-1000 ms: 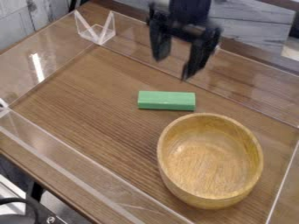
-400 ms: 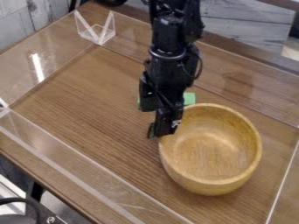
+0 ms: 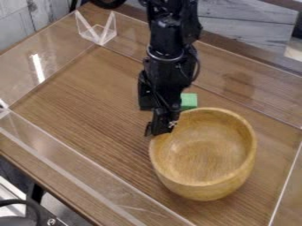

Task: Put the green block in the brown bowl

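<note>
The green block (image 3: 186,101) lies on the wooden table just behind the brown bowl's far rim; only its right end shows, the rest is hidden by the arm. My gripper (image 3: 163,124) is lowered to the brown bowl's left rim, fingers pointing down, in front of the block's left part. The lower fingertip (image 3: 153,130) is right at the rim of the brown bowl (image 3: 207,157), and whether it touches cannot be told. The bowl is empty and sits at the front right of the table.
A low clear plastic wall (image 3: 71,168) borders the table along the front left. A small clear plastic stand (image 3: 97,28) is at the back left. Bare wood lies to the left of the arm.
The gripper came down from high at the back to the brown bowl's left rim and now covers most of the green block. The bowl has shifted slightly to the left since the last frame.
</note>
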### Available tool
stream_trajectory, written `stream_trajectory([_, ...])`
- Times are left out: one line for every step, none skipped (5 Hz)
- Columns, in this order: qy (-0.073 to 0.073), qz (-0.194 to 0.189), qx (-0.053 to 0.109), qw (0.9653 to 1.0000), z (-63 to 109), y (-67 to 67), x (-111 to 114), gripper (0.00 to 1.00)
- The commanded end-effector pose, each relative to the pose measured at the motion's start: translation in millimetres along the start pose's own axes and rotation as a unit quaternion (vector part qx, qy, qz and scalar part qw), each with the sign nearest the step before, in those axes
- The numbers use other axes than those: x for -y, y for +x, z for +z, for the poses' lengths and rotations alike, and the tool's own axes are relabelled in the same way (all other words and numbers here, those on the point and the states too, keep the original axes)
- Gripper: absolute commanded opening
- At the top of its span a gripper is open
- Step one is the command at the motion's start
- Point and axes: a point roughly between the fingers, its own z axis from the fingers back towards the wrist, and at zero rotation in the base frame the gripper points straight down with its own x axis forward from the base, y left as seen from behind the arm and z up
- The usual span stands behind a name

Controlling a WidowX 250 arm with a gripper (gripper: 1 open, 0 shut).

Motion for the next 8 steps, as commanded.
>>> stream_trajectory([0.007,-0.005,0.014,0.9999,0.3,5.6,-1.3,1.00])
stream_trajectory([0.006,-0.007,0.017,0.9998,-4.4,7.4,-0.8,0.00])
stream_trajectory([0.002,-0.005,0.018,0.9998,-5.3,8.5,1.4,0.00])
stream_trajectory([-0.010,0.006,0.014,0.9998,-1.2,8.2,6.6,0.00])
stream_trajectory([-0.022,0.020,0.010,0.9995,4.4,8.3,11.5,0.00])
stream_trajectory([-0.033,0.031,0.007,0.9989,9.0,7.9,16.1,0.00])
stream_trajectory([-0.044,0.043,0.004,0.9981,12.7,7.0,19.9,0.00])
stream_trajectory([-0.054,0.052,0.003,0.9972,17.4,6.0,21.8,0.00])
